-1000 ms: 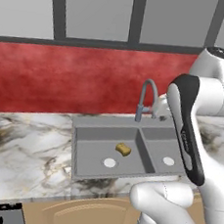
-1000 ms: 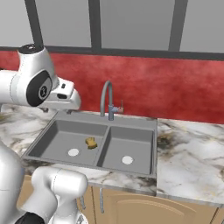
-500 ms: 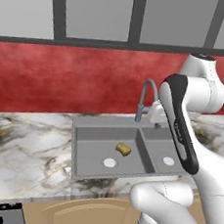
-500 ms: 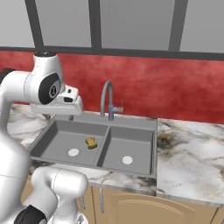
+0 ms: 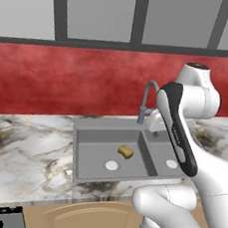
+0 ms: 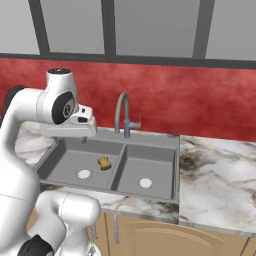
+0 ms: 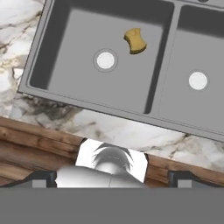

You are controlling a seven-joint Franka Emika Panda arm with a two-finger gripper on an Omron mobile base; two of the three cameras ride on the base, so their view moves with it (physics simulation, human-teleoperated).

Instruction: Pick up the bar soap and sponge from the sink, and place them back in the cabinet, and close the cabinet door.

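Observation:
The yellow-brown sponge (image 7: 135, 40) lies in the left basin of the grey double sink (image 7: 153, 87), just beyond that basin's white drain (image 7: 105, 60). It also shows in the base views as the sponge (image 5: 125, 151) (image 6: 104, 163). My gripper (image 7: 112, 177) hovers high above the sink's front edge and looks down into it, its jaws open wide and holding nothing. From the right base camera the gripper (image 6: 82, 134) hangs over the sink's left back corner. The bar soap, the cabinet and the cabinet door are out of view.
A tall grey gooseneck faucet (image 6: 121, 112) rises behind the divider between the basins. Marble counter (image 6: 215, 170) runs on both sides of the sink, with a red backsplash (image 5: 64, 80) behind. Tan lower doors (image 6: 165, 240) sit under the counter.
The arm has swung its upper joints inward over the sink and the hand has come lower. The jaws stay open. The sponge has not moved.

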